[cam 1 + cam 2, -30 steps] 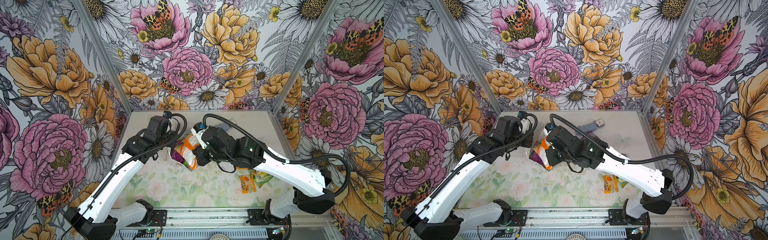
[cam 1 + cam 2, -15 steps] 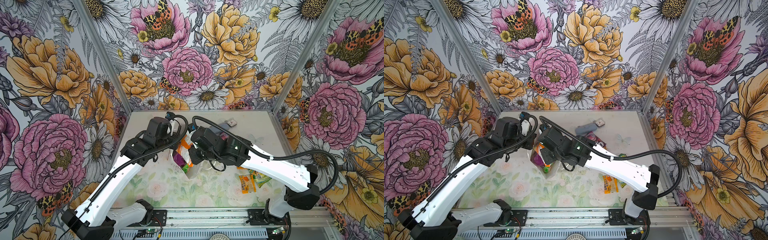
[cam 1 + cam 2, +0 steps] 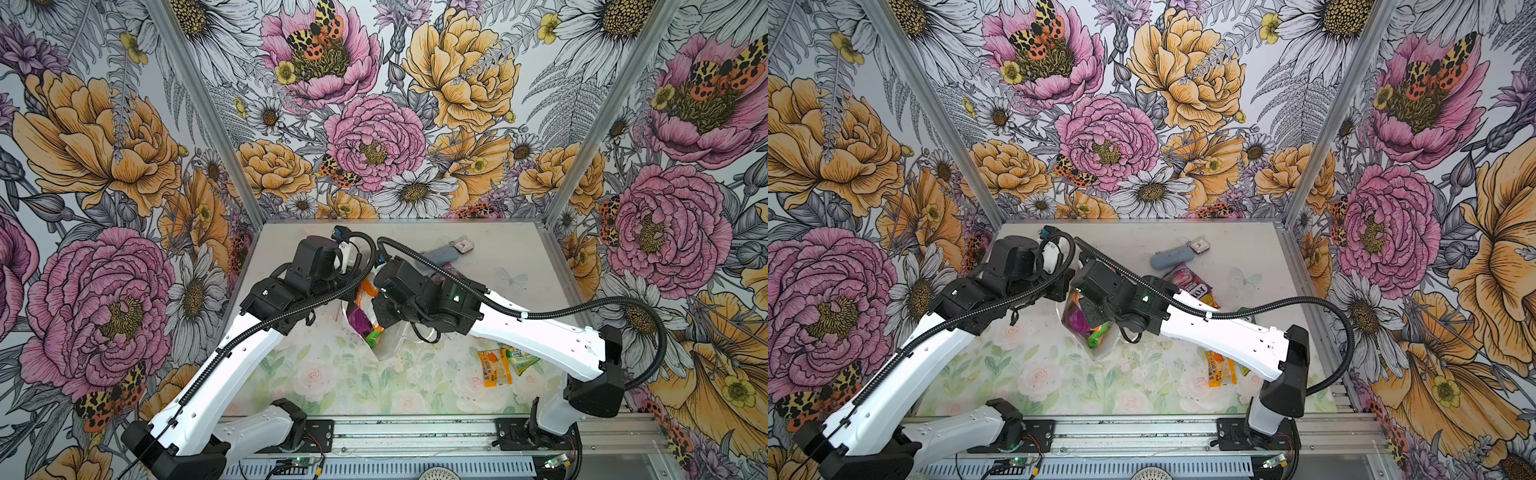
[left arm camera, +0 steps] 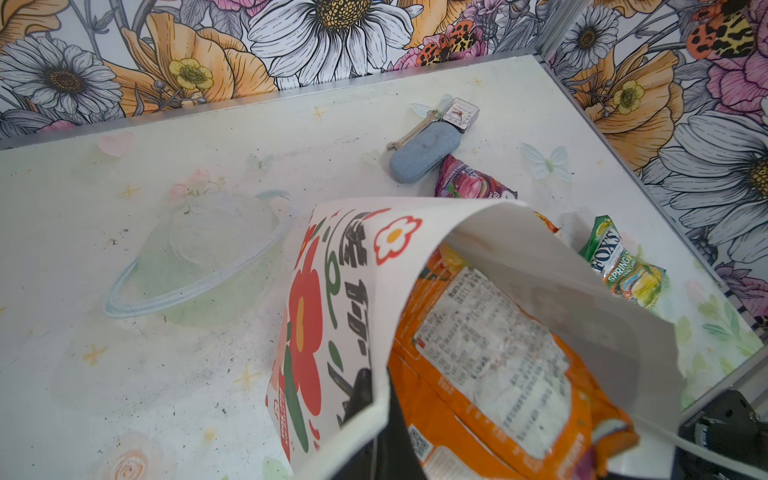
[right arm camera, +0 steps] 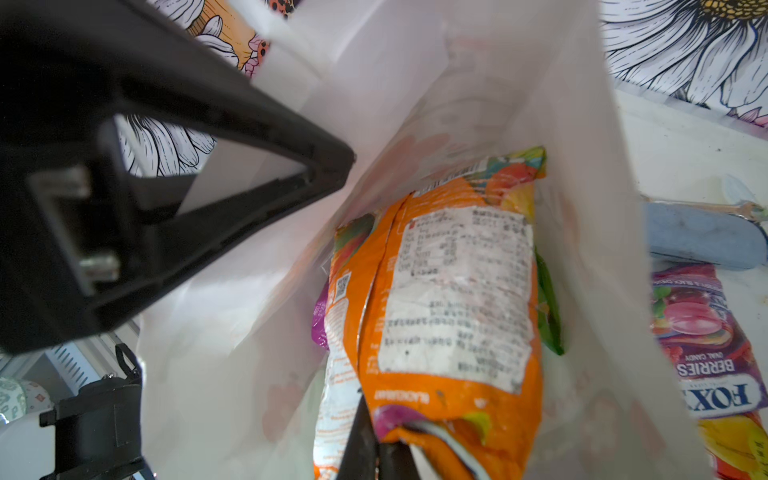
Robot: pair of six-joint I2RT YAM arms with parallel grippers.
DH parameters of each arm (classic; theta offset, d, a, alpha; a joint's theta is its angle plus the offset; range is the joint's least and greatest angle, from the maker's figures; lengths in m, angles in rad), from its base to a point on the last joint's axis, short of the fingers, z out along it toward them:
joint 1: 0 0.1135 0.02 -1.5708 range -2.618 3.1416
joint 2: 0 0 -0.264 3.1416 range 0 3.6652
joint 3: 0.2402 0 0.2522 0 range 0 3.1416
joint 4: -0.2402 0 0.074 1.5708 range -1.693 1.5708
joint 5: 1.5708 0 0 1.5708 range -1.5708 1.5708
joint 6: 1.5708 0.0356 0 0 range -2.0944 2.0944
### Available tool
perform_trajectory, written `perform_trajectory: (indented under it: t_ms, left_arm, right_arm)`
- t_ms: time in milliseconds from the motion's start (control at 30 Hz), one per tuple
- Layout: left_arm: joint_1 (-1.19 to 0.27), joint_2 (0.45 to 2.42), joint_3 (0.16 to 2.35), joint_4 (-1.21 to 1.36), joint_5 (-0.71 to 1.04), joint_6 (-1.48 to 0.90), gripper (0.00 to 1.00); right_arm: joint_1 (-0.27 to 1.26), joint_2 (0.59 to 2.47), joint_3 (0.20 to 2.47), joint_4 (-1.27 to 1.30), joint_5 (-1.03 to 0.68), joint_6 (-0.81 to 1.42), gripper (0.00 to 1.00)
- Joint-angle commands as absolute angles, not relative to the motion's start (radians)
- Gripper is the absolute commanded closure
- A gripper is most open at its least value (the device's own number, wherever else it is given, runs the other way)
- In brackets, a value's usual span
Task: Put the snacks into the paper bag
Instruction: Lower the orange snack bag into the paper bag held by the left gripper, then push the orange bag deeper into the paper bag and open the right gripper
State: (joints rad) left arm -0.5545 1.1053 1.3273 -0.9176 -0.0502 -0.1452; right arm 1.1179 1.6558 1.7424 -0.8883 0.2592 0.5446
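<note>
**Orange packet now down inside the bag**

The bag (image 3: 386, 347) stands near mid-table with its mouth up. A second ago the orange packet (image 5: 449, 299) rode high over the mouth, most of it showing from above. Now it has sunk between the paper walls, and less of it shows in both top views.

The right gripper (image 5: 376, 444) reaches in from 3 o'clock and is pressed together on that packet's end. The left gripper (image 4: 376, 415) comes in from 10 o'clock, pinches the bag's rim and holds the mouth wide. I judge this packet all but delivered; only letting go remains for it.

Inside the bag, against the orange packet, lie a purple pouch (image 3: 358, 320) and a green packet (image 3: 374, 334).

Several snacks are still out on the table (image 3: 291, 374), so the task is well short of done:
- A pink packet (image 3: 1185, 280) lies just at the bag's 1 o'clock, partly under the right arm.
- An orange sachet (image 3: 492, 368) and a green sachet (image 3: 519, 357) touch each other at 4 o'clock, well apart from the bag.

Further out at 1 o'clock, a grey case (image 3: 1171, 257) and a small tag (image 3: 1200, 246) lie near the far wall
</note>
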Motion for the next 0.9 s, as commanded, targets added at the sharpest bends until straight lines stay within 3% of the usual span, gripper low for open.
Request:
perform_trajectory:
  t_ms: [0,867]
  left_arm:
    - [-0.563,1.052,1.329,-0.769,-0.015,-0.13,1.0]
    - [-0.538,1.064,1.304,-0.747,0.003,-0.154,1.0]
  right_arm:
    - [1.084,1.663,1.738,-0.781,0.273,0.578,1.0]
    - [1.029,1.754,1.685,-0.568,0.25,0.645,1.0]
